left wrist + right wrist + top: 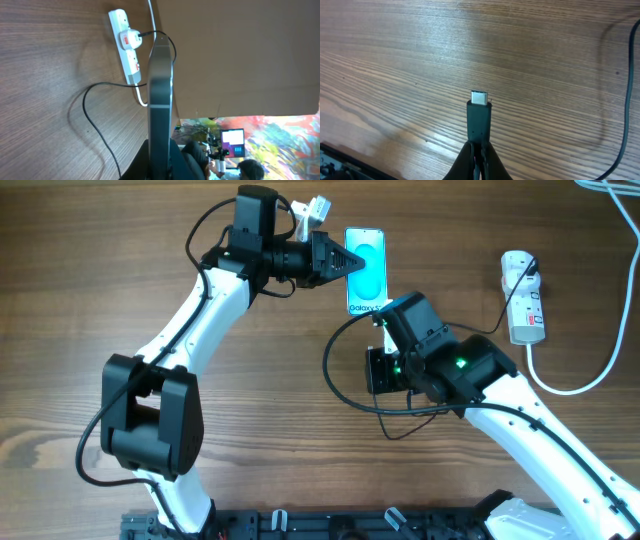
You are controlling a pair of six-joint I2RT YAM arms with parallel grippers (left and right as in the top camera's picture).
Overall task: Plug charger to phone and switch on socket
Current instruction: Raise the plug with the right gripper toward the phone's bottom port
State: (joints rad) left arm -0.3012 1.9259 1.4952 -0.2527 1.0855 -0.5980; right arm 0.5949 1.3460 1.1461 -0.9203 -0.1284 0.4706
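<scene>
The phone, with a cyan screen, is held by its left edge in my left gripper, which is shut on it. In the left wrist view the phone shows edge-on, standing up between the fingers. My right gripper is shut on the charger's black connector, whose metal tip points away over bare wood. In the overhead view my right gripper sits just below the phone's near end. The thin black cable loops beside the right arm. The white socket lies at the right, and it also shows in the left wrist view.
The socket's thick white lead curves along the right edge of the wooden table. A plug with a black cable sits in the socket. A person and a screen show beyond the table in the left wrist view.
</scene>
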